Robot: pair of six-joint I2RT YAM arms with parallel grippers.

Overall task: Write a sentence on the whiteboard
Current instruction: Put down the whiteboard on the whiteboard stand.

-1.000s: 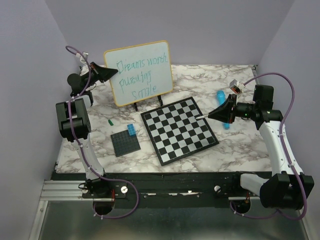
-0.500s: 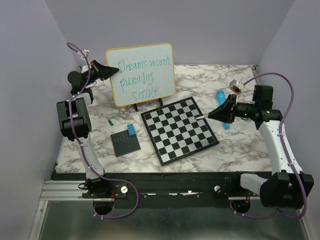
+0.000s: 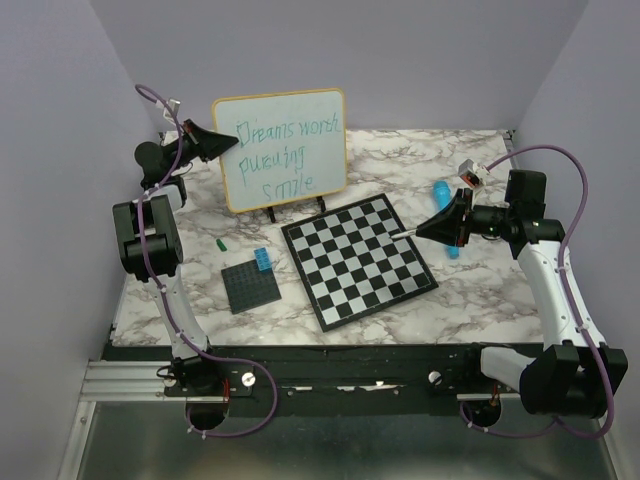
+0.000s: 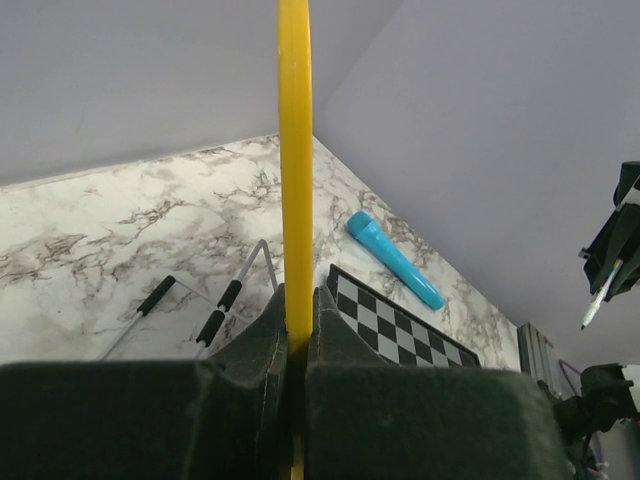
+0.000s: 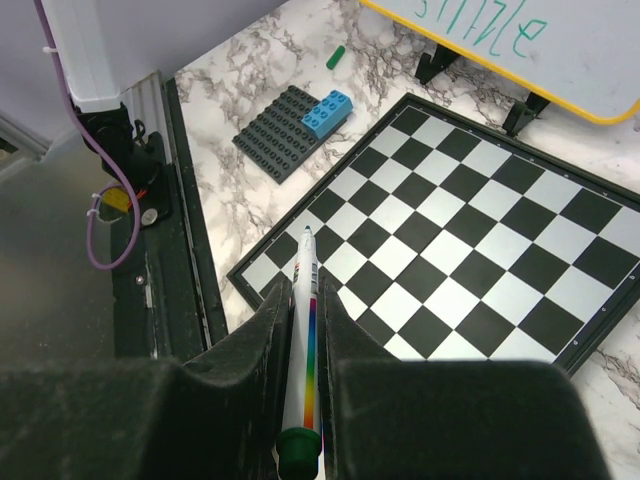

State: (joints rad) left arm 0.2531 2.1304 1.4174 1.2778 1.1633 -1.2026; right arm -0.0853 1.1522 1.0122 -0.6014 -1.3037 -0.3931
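The whiteboard (image 3: 300, 150), white with a yellow-orange frame, stands tilted on a small black wire stand at the back left. The sentence (image 3: 285, 157) in teal runs across it in three lines. My left gripper (image 3: 232, 143) is shut on the board's left edge; in the left wrist view that yellow frame (image 4: 294, 150) rises straight up from between the jaws. My right gripper (image 3: 418, 232) hovers over the chessboard's right side, shut on a white marker (image 5: 304, 350) with a rainbow stripe and its tip uncapped. The bottom line of the sentence (image 5: 480, 25) shows in the right wrist view.
A black-and-white chessboard (image 3: 357, 260) lies in the middle. A dark grey stud plate (image 3: 248, 287) with a blue brick (image 3: 262, 259) sits to its left, next to a small green cap (image 3: 221, 244). A light blue tube (image 3: 446, 225) lies behind my right gripper.
One second ago the whiteboard sat in almost the same place with the left gripper on its edge; both have barely moved. The right arm has not moved.
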